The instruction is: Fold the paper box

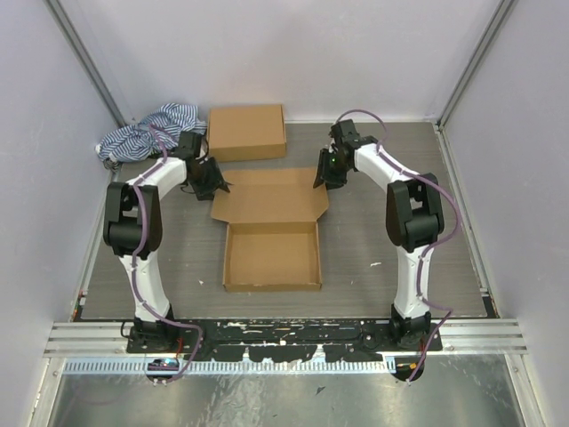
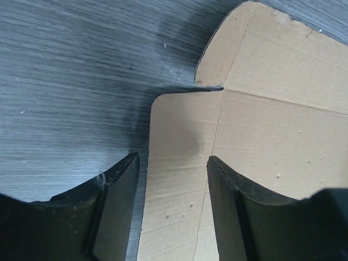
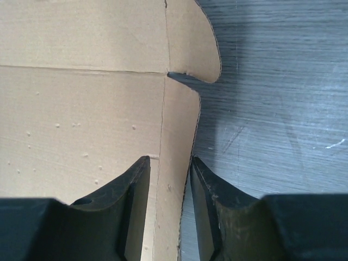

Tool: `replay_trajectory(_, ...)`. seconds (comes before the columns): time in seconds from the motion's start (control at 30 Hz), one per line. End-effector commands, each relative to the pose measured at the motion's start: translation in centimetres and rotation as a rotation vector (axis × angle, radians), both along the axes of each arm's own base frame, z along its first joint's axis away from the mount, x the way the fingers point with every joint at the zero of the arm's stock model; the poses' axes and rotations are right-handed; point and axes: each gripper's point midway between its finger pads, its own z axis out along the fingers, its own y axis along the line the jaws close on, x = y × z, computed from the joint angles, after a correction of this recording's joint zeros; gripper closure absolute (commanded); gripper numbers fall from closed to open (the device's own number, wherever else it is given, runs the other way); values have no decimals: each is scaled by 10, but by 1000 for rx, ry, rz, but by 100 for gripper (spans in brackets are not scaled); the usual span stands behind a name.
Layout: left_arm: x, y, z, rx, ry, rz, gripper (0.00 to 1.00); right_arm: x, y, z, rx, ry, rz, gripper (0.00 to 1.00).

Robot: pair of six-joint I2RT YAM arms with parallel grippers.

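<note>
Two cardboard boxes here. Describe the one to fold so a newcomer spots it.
At the centre of the grey table lies the open cardboard box, tray facing up, lid flap spread flat toward the far wall. Unlike it, the closed box near that wall shows only a plain shut top.

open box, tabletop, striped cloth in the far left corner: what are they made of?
Open box: brown corrugated cardboard, matte and uncoated; the wrist views show faint fluting lines and fibrous die-cut edges. Tabletop: grey wood-grain finish with a slight sheen, probably laminate; the core can't be told. Striped cloth: soft woven fabric, blue and white, crumpled into folds; likely cotton, not certain.
</note>
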Motion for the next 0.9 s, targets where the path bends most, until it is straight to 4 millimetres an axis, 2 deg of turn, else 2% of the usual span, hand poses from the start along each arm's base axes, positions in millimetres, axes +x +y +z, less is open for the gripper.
replay_trajectory(0.0, 8, -4, 0, -13, -8, -26, 41, 8, 8, 11, 21, -27, 43, 59)
replay_trajectory(0.1, 12, -8, -1, -36, -12, -36, 42, 9, 10, 11, 22, -29, 47, 60)
replay_trajectory(0.17, 15, -12, 0, -57, -16, -42, 47, 10, 11, 12, 19, -33, 49, 63)
replay_trajectory(0.23, 17, -16, 5, -81, -35, -49, 55, 12, 13, 13, 17, -37, 52, 68)
replay_trajectory(0.33, 22, -23, 14, -116, -64, -62, 74, 15, 13, 14, -6, -38, 49, 86)
replay_trajectory(0.43, 25, -25, 27, -124, -90, -72, 90, 17, 12, 21, -50, -61, 40, 91)
replay_trajectory(0.5, 26, -26, 37, -116, -114, -80, 95, 18, 11, 28, -80, -87, 31, 96)
replay_trajectory(0.6, 24, -28, 53, -72, -157, -102, 100, 20, 6, 39, -128, -124, 5, 99)
replay_trajectory(0.87, 2, -36, 97, 83, -306, -162, 100, 17, 0, 64, -248, -237, -40, 99)
